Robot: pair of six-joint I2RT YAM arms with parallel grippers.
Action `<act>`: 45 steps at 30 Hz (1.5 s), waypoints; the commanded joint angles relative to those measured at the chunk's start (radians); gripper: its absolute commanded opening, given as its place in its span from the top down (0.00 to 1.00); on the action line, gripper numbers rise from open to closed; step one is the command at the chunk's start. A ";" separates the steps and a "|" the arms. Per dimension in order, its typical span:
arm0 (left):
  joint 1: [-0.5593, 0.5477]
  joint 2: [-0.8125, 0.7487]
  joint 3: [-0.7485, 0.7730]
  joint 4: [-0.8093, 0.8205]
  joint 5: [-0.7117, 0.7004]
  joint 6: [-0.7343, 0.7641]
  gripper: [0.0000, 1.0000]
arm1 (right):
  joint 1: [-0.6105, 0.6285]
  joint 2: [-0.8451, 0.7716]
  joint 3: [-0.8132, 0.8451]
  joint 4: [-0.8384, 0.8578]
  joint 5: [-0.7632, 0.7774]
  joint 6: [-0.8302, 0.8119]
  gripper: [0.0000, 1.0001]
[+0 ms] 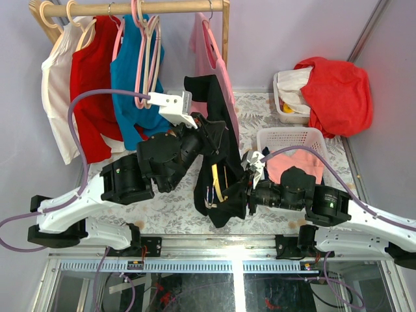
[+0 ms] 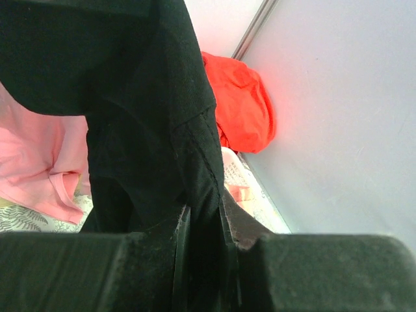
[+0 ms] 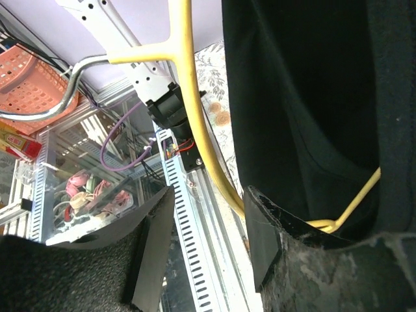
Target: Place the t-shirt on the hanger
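Right now the black t-shirt (image 1: pixel 208 97) hangs as a long limp drape mid-frame in the top view, and the thin yellow hanger (image 1: pixel 216 179) shows through its opening lower down. A white basket (image 1: pixel 286 135) right of centre holds pink cloth (image 1: pixel 292 162). A bin (image 1: pixel 286 118) at upper right is heaped with a red garment (image 1: pixel 335 94). The left gripper (image 2: pixel 201 253) is clamped on the shirt's upper edge. The right gripper (image 3: pixel 208 253) sits at its lower right, jaws apart, with the hanger's arm running between them
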 commanded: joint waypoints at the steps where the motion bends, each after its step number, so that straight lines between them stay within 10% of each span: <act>1: 0.005 -0.027 0.006 0.124 -0.040 0.003 1.00 | 0.002 0.001 0.025 0.112 0.018 -0.021 0.46; 14: 0.005 -0.074 -0.058 0.164 -0.039 -0.024 1.00 | 0.002 0.051 0.016 0.183 0.048 -0.028 0.48; 24: 0.005 -0.085 -0.071 0.139 -0.054 -0.038 1.00 | 0.002 0.034 0.011 0.195 0.029 -0.007 1.00; 45: -0.016 -0.033 -0.071 -0.023 0.077 -0.135 0.91 | 0.002 -0.006 0.225 -0.053 -0.039 0.082 1.00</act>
